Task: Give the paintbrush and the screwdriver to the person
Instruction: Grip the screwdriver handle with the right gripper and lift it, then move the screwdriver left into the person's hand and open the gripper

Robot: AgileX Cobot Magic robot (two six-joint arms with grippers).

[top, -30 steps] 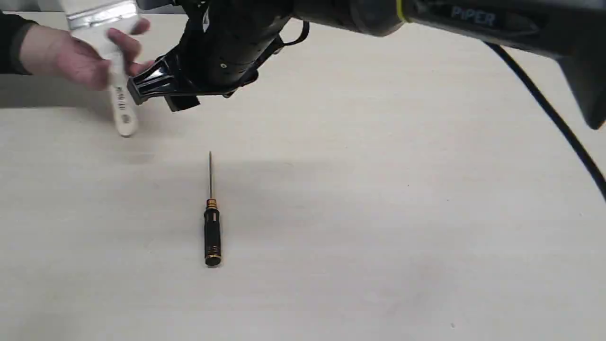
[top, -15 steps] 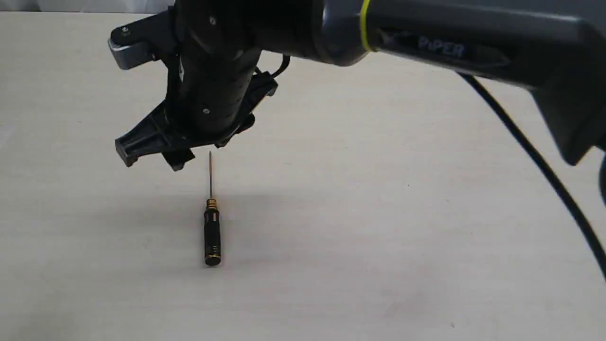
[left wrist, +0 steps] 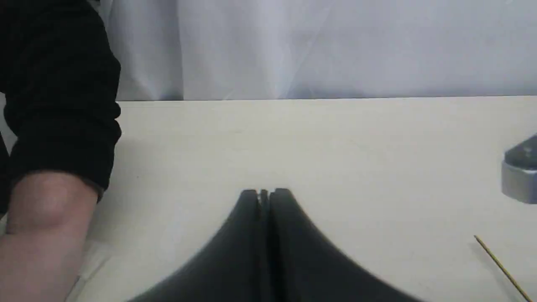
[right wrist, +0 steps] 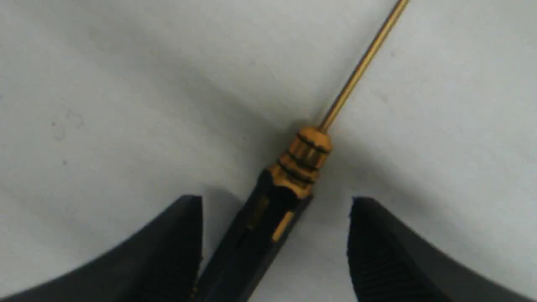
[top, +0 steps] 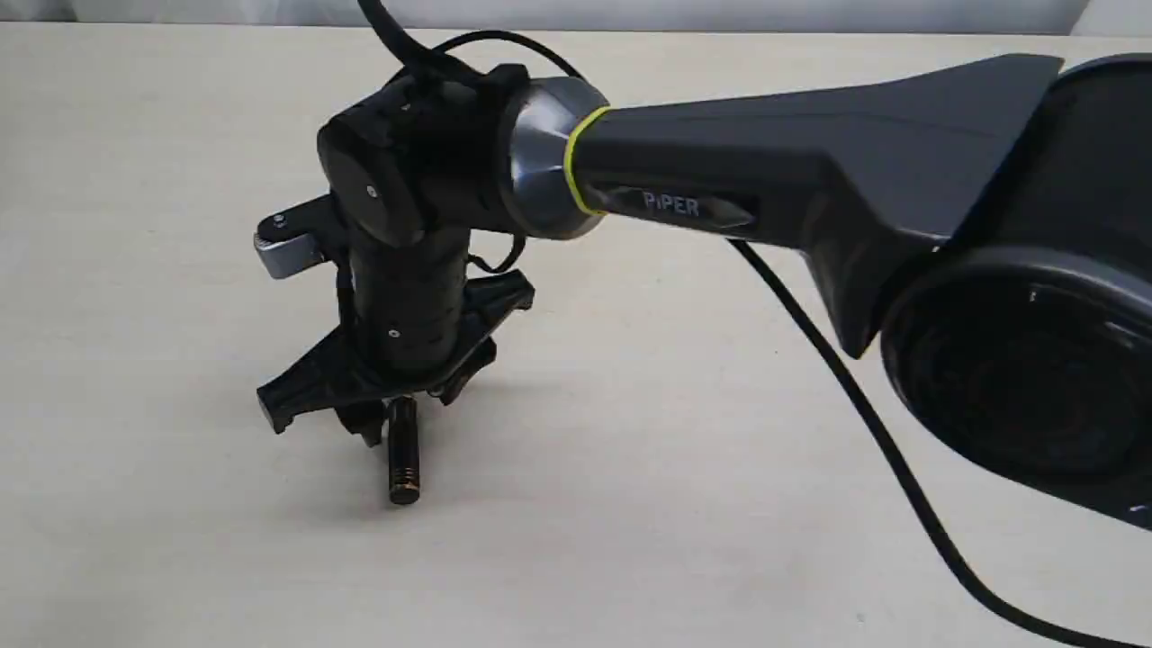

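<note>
The screwdriver (top: pixel 403 461) lies flat on the pale table, and only its black handle shows below my right gripper (top: pixel 382 430). In the right wrist view the screwdriver (right wrist: pixel 293 172) sits between the open fingers (right wrist: pixel 176 243), closer to one of them, with its gold collar and brassy shaft pointing away. My right gripper (right wrist: pixel 275 203) is open and low over the handle. My left gripper (left wrist: pixel 264 193) is shut on nothing, well above the table. The person (left wrist: pixel 42 218) shows as a bare forearm in a dark sleeve beside it. The paintbrush is partly in view.
The right arm (top: pixel 810 189) stretches across the table from the right, trailing a black cable (top: pixel 882 450). The screwdriver's shaft tip (left wrist: pixel 499 268) and the right arm's silver wrist camera (left wrist: pixel 520 176) appear at the edge of the left wrist view. A white curtain (left wrist: pixel 319 46) backs the table.
The person's hand carrying the paintbrush has left the exterior view. My right arm swung back and came down, and its open gripper now straddles the screwdriver handle.
</note>
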